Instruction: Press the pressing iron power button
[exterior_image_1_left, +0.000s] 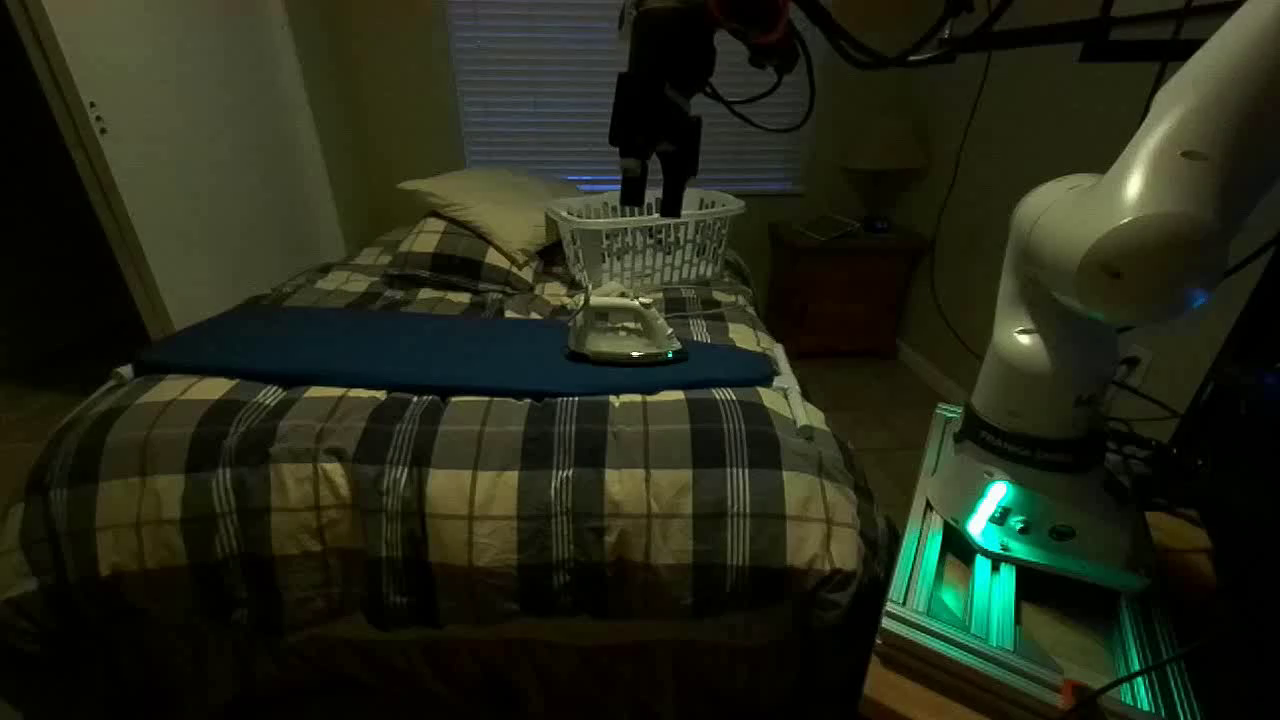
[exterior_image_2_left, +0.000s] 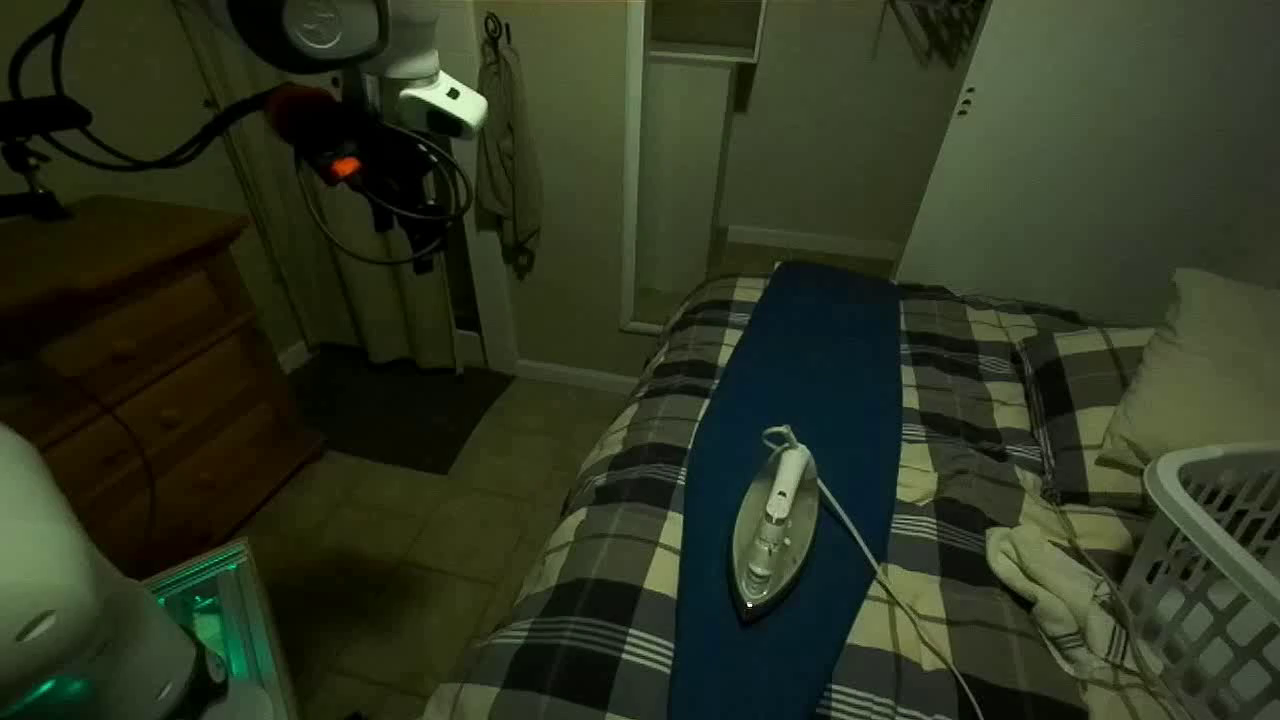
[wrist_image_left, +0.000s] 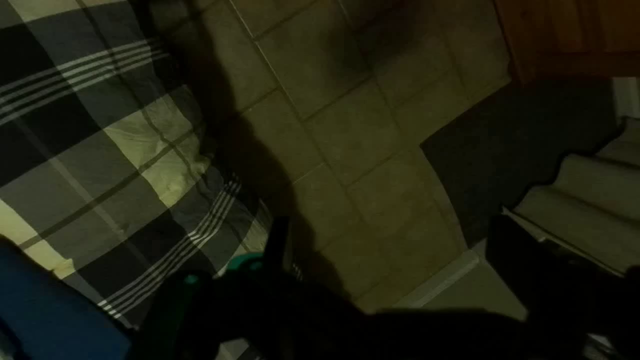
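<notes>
Exterior view: pincer (exterior_image_2_left: 403, 249) upper left, gaping wide, nothing held. Pressing iron (exterior_image_2_left: 775, 530) on blue ironing board (exterior_image_2_left: 800, 370), right of lower centre; well apart, down-right of pincer. Long axis steep in frame, tip slightly lower left. Likely next: swing down-right.

The bed (exterior_image_1_left: 480, 480), under a plaid cover (exterior_image_2_left: 620, 580), bears a blue board (exterior_image_1_left: 370, 345) set across it; the iron (exterior_image_2_left: 775, 540) sits flat on the board, its cord (exterior_image_2_left: 912, 607) running over the edge onto the cover. Also there are a plaid pillow (exterior_image_1_left: 450, 252), a pale pillow (exterior_image_1_left: 500, 208) tilted against it, and a basket (exterior_image_1_left: 600, 225) with a crumpled cloth (exterior_image_2_left: 1050, 590) beside it. A dark mat (exterior_image_2_left: 400, 410) lies on the tiled floor (exterior_image_2_left: 420, 530).
</notes>
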